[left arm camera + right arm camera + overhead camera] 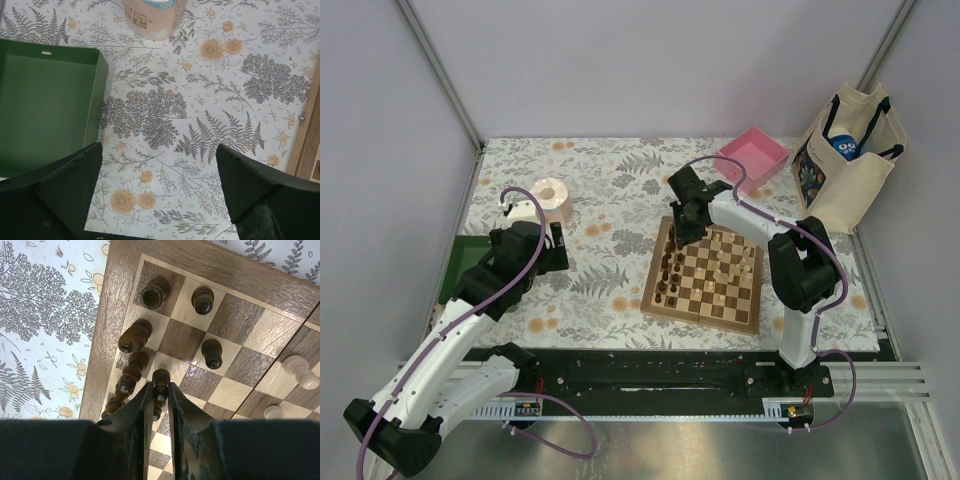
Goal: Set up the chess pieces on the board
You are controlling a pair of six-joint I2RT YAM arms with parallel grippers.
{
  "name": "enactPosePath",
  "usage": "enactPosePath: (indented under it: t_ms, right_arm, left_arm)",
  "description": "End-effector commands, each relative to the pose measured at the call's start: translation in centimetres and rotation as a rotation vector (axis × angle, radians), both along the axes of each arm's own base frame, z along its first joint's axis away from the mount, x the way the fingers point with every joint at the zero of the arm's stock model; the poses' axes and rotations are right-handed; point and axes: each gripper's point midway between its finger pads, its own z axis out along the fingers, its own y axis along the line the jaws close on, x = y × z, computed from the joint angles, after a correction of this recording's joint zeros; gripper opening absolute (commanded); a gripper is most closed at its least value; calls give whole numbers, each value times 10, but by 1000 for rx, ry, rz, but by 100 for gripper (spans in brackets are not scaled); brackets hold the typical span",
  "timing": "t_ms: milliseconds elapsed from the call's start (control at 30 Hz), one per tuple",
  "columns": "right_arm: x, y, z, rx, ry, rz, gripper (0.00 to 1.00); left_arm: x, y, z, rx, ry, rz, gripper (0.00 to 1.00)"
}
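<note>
The chequered wooden board (705,280) lies right of the table's centre. Dark chess pieces (667,278) stand in rows along its left side and pale pieces (740,262) on its right half. My right gripper (682,236) is over the board's far left corner. In the right wrist view it (160,390) is shut on a dark pawn (160,384), beside several dark pieces (134,336) on the left files of the board (107,330). Pale pieces (298,371) stand at the right. My left gripper (159,187) is open and empty above the floral cloth, left of the board.
A pink square tray (754,156) sits at the back right, beside a canvas tote bag (848,158). A pink roll (552,200) stands at the back left, also in the left wrist view (152,17). A green tray (47,105) lies at the table's left edge.
</note>
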Motion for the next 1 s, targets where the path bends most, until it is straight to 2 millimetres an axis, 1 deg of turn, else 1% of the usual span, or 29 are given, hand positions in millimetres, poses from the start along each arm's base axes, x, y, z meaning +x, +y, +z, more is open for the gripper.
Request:
enactPosePath:
  t_ms: [0, 367, 600, 667, 800, 967]
  right_arm:
    - [-1, 6, 2, -1, -5, 14, 26]
    - [-1, -1, -4, -38, -2, 3, 27]
    - [0, 3, -7, -29, 11, 14, 29]
    - [1, 4, -4, -23, 6, 15, 29]
    - [2, 6, 8, -3, -16, 29, 32]
    - [6, 6, 31, 15, -70, 29, 35]
  left_arm:
    - [2, -2, 1, -8, -9, -10, 99]
    - [1, -2, 1, -8, -9, -10, 99]
    - [2, -1, 0, -5, -5, -7, 99]
    - [2, -1, 0, -5, -3, -8, 99]
    - [2, -2, -1, -5, -2, -10, 99]
    - [2, -2, -1, -3, -1, -9, 99]
